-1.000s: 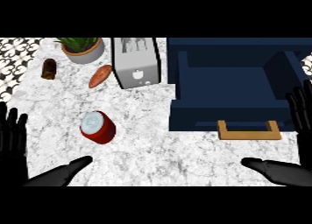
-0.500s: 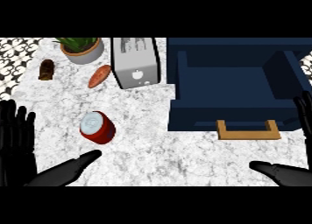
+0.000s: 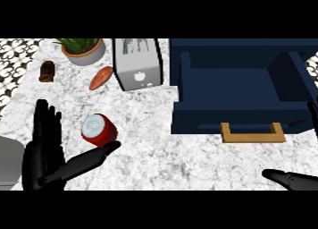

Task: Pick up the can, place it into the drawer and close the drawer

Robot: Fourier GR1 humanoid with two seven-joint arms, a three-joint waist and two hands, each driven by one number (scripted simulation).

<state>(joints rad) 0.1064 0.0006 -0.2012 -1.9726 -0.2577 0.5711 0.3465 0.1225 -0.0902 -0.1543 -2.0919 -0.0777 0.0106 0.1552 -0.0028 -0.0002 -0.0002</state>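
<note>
The can [image 3: 99,130] lies on the bench left of the open drawer [image 3: 244,85], not yet grasped. The left hand [image 3: 46,154] has moved in beside it over the last second, fingers straight, thumb not yet touching it. Right of the drawer, the right hand [image 3: 307,179] rests open.

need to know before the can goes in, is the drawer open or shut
Open. The navy drawer is pulled out over the counter, its inside showing and its wooden handle facing the robot. The can is outside it.
</note>
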